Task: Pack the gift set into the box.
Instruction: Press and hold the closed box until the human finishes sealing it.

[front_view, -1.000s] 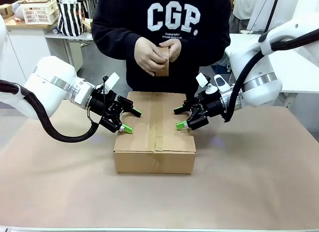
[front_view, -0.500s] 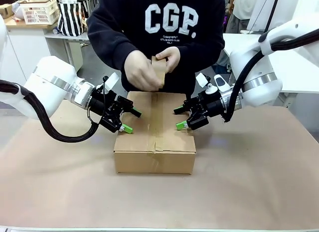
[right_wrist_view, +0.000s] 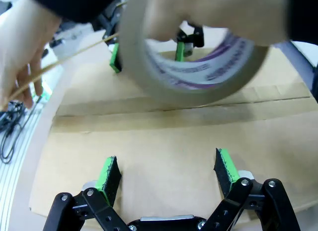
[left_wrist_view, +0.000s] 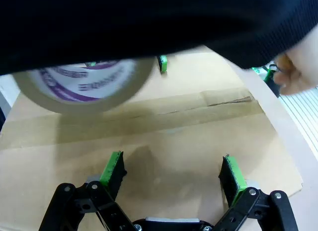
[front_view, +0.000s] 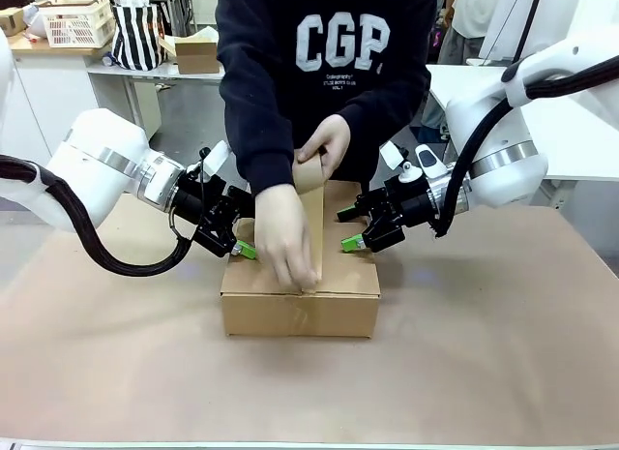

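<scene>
Since half a second ago the person has leaned in over the box (front_view: 300, 276): one hand (front_view: 285, 239) that was up near the chest has dropped to the near top edge of the box and presses a strip of brown tape (front_view: 311, 223) down along the centre seam, while the other hand (front_view: 329, 145) has stayed high at the far edge, holding the tape roll (left_wrist_view: 84, 87). From my seat both arms look unmoved. My left gripper (front_view: 244, 234) sits at the box's left top edge with its green pads spread apart, holding nothing; in its wrist view the pads hover over the closed cardboard top with the roll and a dark sleeve (left_wrist_view: 149, 22) above them. My right gripper (front_view: 350, 229) is at the right top edge, jaws likewise apart and empty; its wrist view shows the roll close overhead, a thin strand of tape running off to the person's hand, and the left gripper's pads across the box. The box is closed, flaps down, standing in the middle of the worktop (front_view: 503, 353), which is covered in plain brown sheet. Behind the person I see white counters, a white plastic basket (front_view: 77, 22), a black-and-white striped bag (front_view: 137, 34) and a small tan carton (front_view: 196, 51) on the surface at back left.
</scene>
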Available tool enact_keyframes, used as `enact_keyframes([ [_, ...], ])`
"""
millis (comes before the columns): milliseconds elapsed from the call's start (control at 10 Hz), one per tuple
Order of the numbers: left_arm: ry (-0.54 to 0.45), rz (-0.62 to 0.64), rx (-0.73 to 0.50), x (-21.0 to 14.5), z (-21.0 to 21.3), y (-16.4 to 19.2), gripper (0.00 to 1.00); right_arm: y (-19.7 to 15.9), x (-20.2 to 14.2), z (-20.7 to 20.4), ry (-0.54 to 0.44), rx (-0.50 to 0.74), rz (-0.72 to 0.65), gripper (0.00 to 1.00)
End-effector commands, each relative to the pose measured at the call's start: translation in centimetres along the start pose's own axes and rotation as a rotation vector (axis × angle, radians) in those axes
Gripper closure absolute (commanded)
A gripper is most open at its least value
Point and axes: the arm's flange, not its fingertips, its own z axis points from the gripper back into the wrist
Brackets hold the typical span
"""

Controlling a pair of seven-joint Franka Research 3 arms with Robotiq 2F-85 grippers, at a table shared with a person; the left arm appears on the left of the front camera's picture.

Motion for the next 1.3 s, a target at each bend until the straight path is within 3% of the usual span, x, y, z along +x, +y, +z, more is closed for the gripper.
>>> enact_keyframes([
  [0, 0.002, 0.005, 0.000, -0.21, -0.10, -0.13, 0.00, -0.02, -0.09, -0.07, 0.003, -0.003, -0.001, 0.00],
  [1200, 0.002, 0.005, 0.000, -0.21, -0.10, -0.13, 0.00, -0.02, -0.09, -0.07, 0.003, -0.003, -0.001, 0.00],
])
